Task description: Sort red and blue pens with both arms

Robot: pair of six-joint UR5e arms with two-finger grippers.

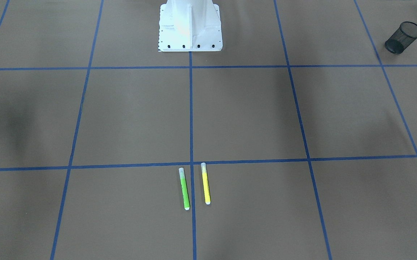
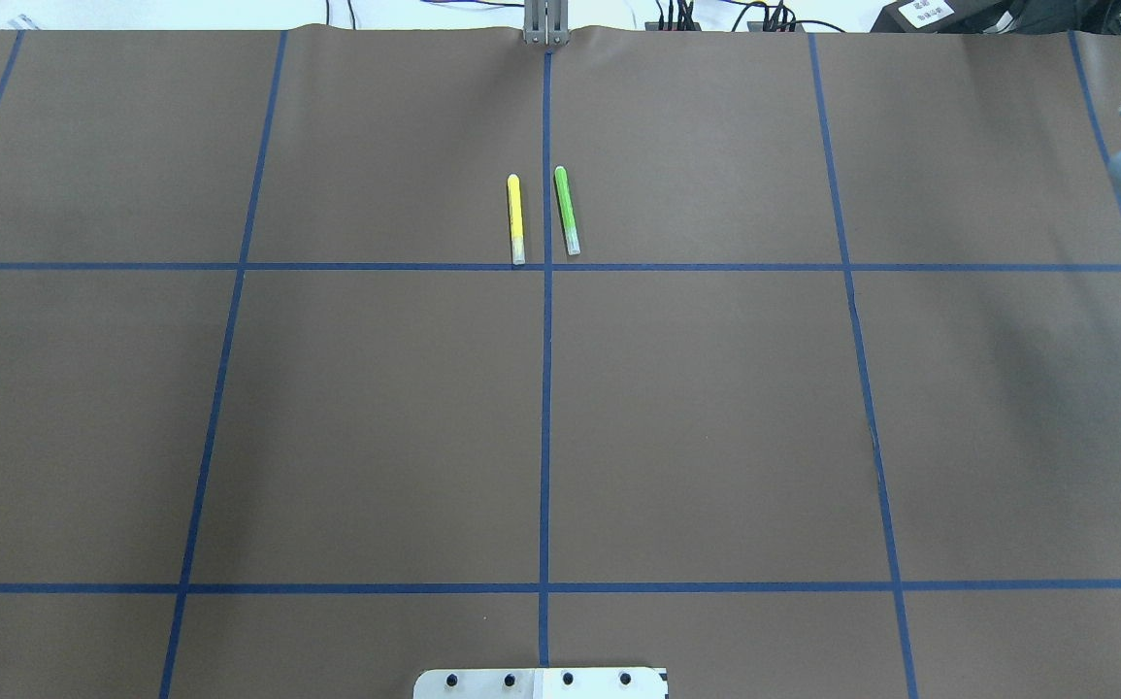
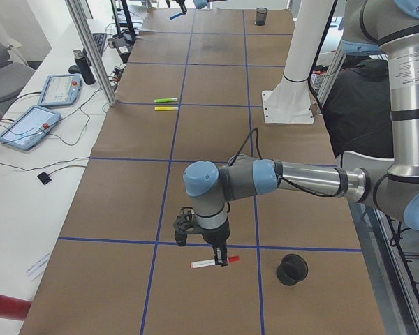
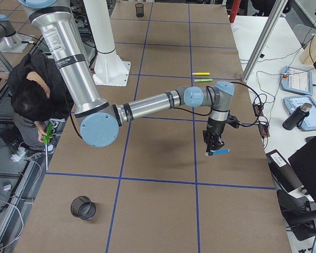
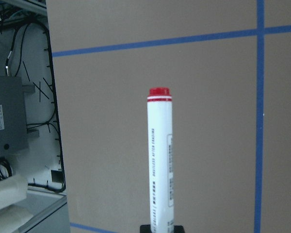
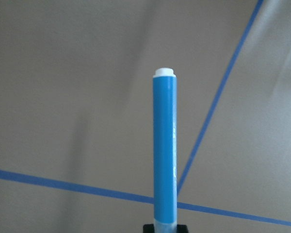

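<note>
**Both pens gripped, neither one sorted yet**

Your left pincer [image 3: 221, 255] is closed on the red pen [image 5: 160, 160]. It grips near one end, so the barrel sticks out level and high over the worktop [image 3: 126, 181], at the lower middle of the exterior left view. The pen is well clear of the paper. Your right pincer [image 4: 213, 145] is clamped on the blue pen [image 6: 165, 145] in the same manner, at the centre right of the exterior right view.

The pick-up looks done on both sides, and the sorting itself seems to be what is left. A black mesh cup [image 3: 292, 269] stands near the red pen, to its right in that view. A second mesh cup [image 4: 83, 207] sits at the lower left of the exterior right view, well apart from the blue pen. These are the likely drop points, and neither pen is in one.

The red pen has a smooth white plastic barrel with fine printed text and a ridged red end. The blue pen is glossy, round and slim, with a white plug at its tip. The cups are round, of dark wire mesh. The worktop is matte brown paper gridded with blue tape [image 1: 191, 115]. The green marker [image 1: 184, 189] and yellow marker [image 1: 205, 183] lie flat on either side of one tape line, apparently not part of your job.
</note>
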